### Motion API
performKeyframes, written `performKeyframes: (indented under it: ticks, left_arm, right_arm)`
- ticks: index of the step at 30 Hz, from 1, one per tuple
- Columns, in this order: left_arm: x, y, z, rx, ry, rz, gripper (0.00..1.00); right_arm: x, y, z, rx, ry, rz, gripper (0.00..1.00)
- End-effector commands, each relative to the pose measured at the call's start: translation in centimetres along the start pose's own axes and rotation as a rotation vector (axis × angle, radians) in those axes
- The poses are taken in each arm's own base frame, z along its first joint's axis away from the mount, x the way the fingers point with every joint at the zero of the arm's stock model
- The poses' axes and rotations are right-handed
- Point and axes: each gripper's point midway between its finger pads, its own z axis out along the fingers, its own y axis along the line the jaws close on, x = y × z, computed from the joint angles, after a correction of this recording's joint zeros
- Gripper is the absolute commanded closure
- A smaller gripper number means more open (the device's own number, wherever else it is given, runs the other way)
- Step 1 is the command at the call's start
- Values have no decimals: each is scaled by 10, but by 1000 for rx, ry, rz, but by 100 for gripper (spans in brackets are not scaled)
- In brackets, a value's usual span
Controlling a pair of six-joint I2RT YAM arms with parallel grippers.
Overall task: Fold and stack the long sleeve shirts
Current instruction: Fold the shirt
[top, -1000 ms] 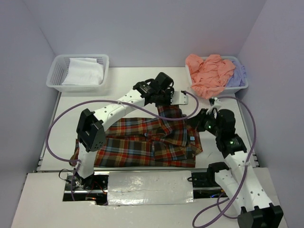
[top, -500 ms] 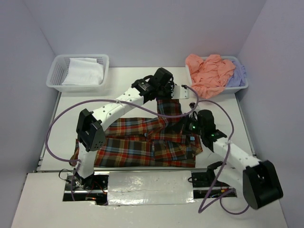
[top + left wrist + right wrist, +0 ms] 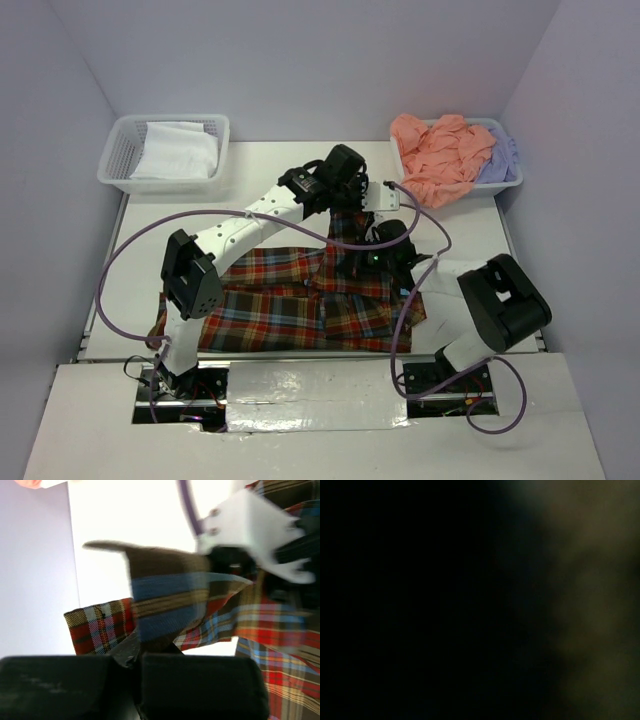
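Observation:
The plaid long sleeve shirt (image 3: 285, 310) lies spread across the near middle of the table. My left gripper (image 3: 347, 205) is shut on one of its sleeves (image 3: 352, 230) and holds it raised toward the back; the left wrist view shows the jaws (image 3: 132, 652) pinching a fold of plaid cloth (image 3: 170, 595). My right gripper (image 3: 368, 262) is low on the shirt's upper middle, just under the raised sleeve. The right wrist view is almost black, so its jaws do not show. The salmon-pink shirt (image 3: 438, 155) and the lavender shirt (image 3: 502, 155) lie heaped in the back-right basket.
A white lattice basket (image 3: 120, 150) with white cloth (image 3: 180, 150) stands at the back left. Another white basket (image 3: 512, 185) at the back right holds the heaped shirts. Purple cables loop from both arms. Side walls close in left and right.
My right arm has swung from the right side leftward onto the shirt, under the raised sleeve. My left gripper has kept its hold and moved slightly toward the back.

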Motion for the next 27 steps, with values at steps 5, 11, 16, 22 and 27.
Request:
performKeyframes:
  ticks: [5,11,16,22,27]
  left_arm:
    - [-9,-25,-14,115,-37,-67,97]
    - [5,-50,-20,208,21,-87,97]
    - [6,-85,-17,306,57,-57,93]
    - [4,-133,-18,444,65,-58,90]
    - [5,-156,-17,510,81,-101,89]
  right_arm:
    - [-24,-22,4,164,-59,-84,100]
    - [-38,6,-49,118,-156,-177,80]
    - [-49,16,-108,132,-207,-192,69]
    - [-50,-25,-173,413,-243,-63,62]
    - [-40,-22,-192,445,-234,6,58]
